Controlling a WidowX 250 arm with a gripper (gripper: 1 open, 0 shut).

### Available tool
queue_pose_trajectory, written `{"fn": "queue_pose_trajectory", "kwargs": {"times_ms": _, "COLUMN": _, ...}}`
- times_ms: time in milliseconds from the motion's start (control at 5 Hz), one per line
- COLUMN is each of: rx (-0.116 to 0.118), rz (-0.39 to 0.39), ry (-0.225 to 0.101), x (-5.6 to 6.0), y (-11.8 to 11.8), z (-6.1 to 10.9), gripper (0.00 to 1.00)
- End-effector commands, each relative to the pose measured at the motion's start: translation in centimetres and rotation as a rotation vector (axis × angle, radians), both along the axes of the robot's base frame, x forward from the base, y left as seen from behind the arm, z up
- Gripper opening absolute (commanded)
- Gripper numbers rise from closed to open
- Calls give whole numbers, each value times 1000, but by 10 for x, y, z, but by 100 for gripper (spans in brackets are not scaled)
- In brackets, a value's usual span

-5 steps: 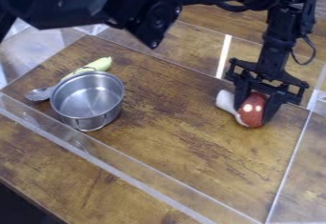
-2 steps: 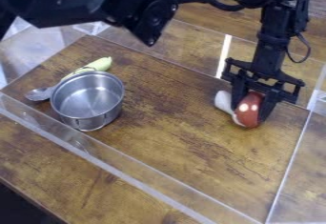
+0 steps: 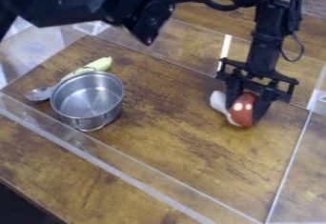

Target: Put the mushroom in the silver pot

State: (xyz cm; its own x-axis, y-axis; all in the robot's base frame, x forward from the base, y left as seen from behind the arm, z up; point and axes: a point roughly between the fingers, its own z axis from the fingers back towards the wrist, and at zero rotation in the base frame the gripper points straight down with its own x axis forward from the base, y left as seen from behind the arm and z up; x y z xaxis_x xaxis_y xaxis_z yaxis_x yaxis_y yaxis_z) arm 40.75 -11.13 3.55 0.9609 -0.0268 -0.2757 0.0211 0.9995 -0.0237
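Note:
The mushroom (image 3: pixel 242 112), dark red cap and white stem, lies on its side on the wooden table at the right. My gripper (image 3: pixel 247 104) comes down on it from above, and its black fingers are shut on the cap from both sides. The silver pot (image 3: pixel 87 98) stands empty at the left, well apart from the gripper, with its shiny rim facing up.
A yellow-green object (image 3: pixel 97 66) and a grey spoon-like piece (image 3: pixel 40 93) lie just behind and left of the pot. Clear acrylic walls (image 3: pixel 291 167) fence the work area on the front, the right and the back. The black arm (image 3: pixel 270 28) reaches in from the top.
The fingers have closed onto the mushroom. The gripper and mushroom have edged slightly left; the pot has stayed put.

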Motion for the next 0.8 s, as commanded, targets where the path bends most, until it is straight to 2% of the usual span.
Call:
{"fn": "queue_pose_trajectory", "kwargs": {"times_ms": 0, "rx": -45, "rz": 29, "ry": -89, "x": 1, "y": 14, "z": 49, "gripper": 0}}
{"fn": "queue_pose_trajectory", "kwargs": {"times_ms": 200, "rx": -75, "rz": 41, "ry": -122, "x": -5, "y": 22, "z": 74, "gripper": 0}}
{"fn": "queue_pose_trajectory", "kwargs": {"times_ms": 400, "rx": -85, "rz": 87, "ry": -170, "x": -15, "y": 46, "z": 106, "gripper": 0}}
{"fn": "queue_pose_trajectory", "kwargs": {"times_ms": 600, "rx": -85, "rz": 134, "ry": -208, "x": -25, "y": 71, "z": 131, "gripper": 0}}
